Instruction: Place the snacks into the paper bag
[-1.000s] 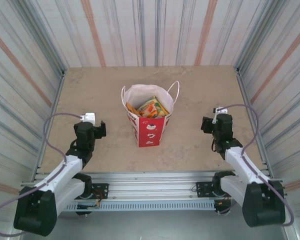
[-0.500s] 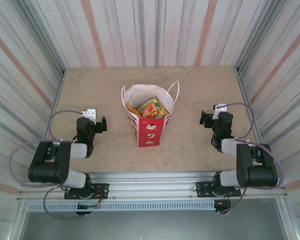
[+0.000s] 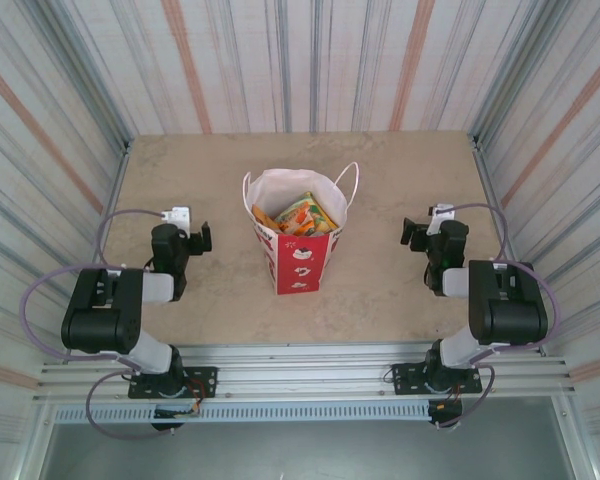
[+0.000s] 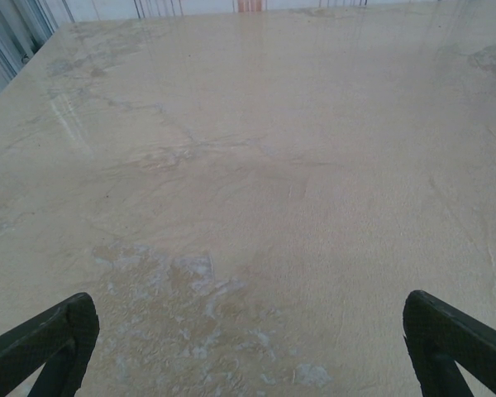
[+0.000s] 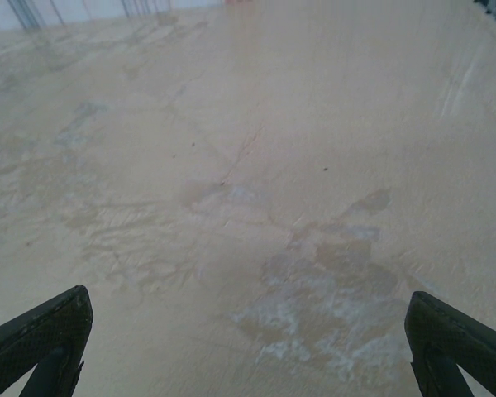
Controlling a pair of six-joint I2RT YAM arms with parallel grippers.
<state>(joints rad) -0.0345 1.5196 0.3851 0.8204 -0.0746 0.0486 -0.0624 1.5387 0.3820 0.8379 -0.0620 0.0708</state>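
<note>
The paper bag (image 3: 302,262) stands upright in the middle of the table, its top white and its lower part red with white figures. Several orange, yellow and green snacks (image 3: 298,214) lie inside its open mouth. My left gripper (image 3: 187,238) rests low over the table to the left of the bag, well apart from it. It is open, and in the left wrist view there is just bare tabletop between the left gripper (image 4: 248,331) fingers. My right gripper (image 3: 428,234) sits to the right of the bag, also open, and the right gripper (image 5: 248,331) holds nothing.
The beige table (image 3: 210,180) is walled by striped panels on three sides. Both arms are folded back over their bases by the metal rail (image 3: 300,365) at the near edge. Worn pale patches mark the table surface (image 5: 331,306).
Both arms have folded back toward their bases, elbows rising, and the grippers have shifted slightly farther up the table. The right gripper's jaws have spread wider. The bag and snacks have not moved.
</note>
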